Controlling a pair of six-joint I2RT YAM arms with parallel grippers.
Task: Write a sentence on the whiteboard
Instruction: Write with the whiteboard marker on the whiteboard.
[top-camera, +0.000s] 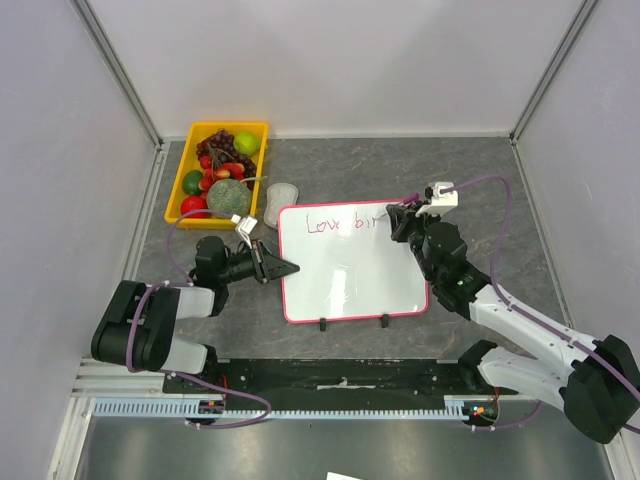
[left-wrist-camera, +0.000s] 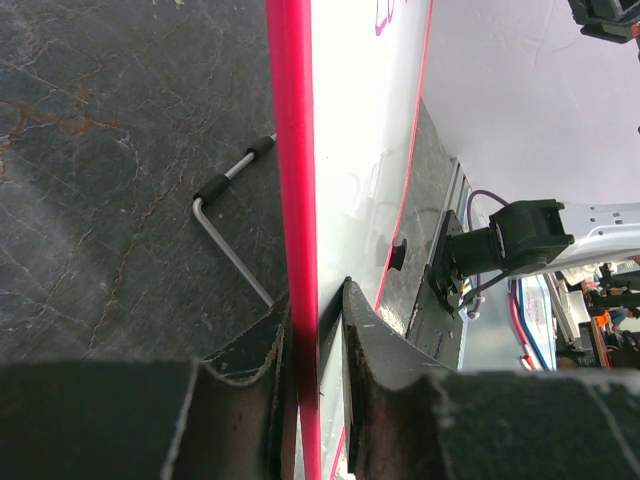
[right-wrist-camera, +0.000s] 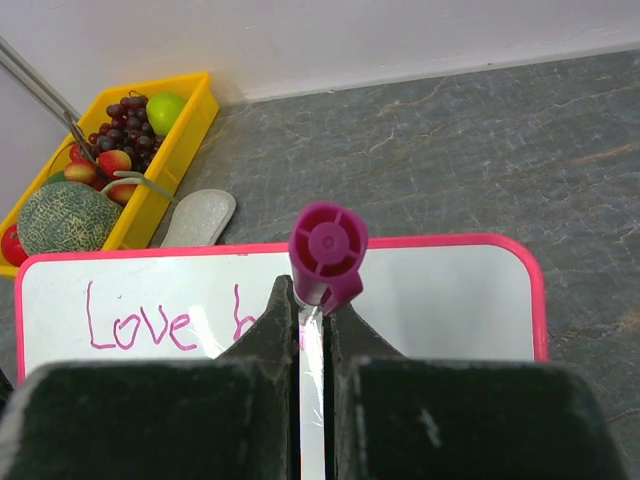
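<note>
The left arm lies low and folded. Its forearm stretches flat toward the middle of the table, so the left gripper (top-camera: 288, 267) meets the large glossy white whiteboard with the thin pink-red frame (top-camera: 350, 275) edge-on. Its jaws are nearly closed, pinching the board's left rim, most likely to stop it sliding under the pen.

The board stands propped at a slant on the dark stone-patterned table (top-camera: 480, 190), its black feet on the near edge. The thin pink handwritten sentence (top-camera: 340, 224) runs along its far edge and so far reads about "Love bir".

The right arm reaches up and leftward from its base, its wrist bent over the end of the writing. The right gripper (right-wrist-camera: 312, 305) is closed tightly on a magenta marker (right-wrist-camera: 328, 248), held steeply, presumably so the tip bears on the board.
</note>
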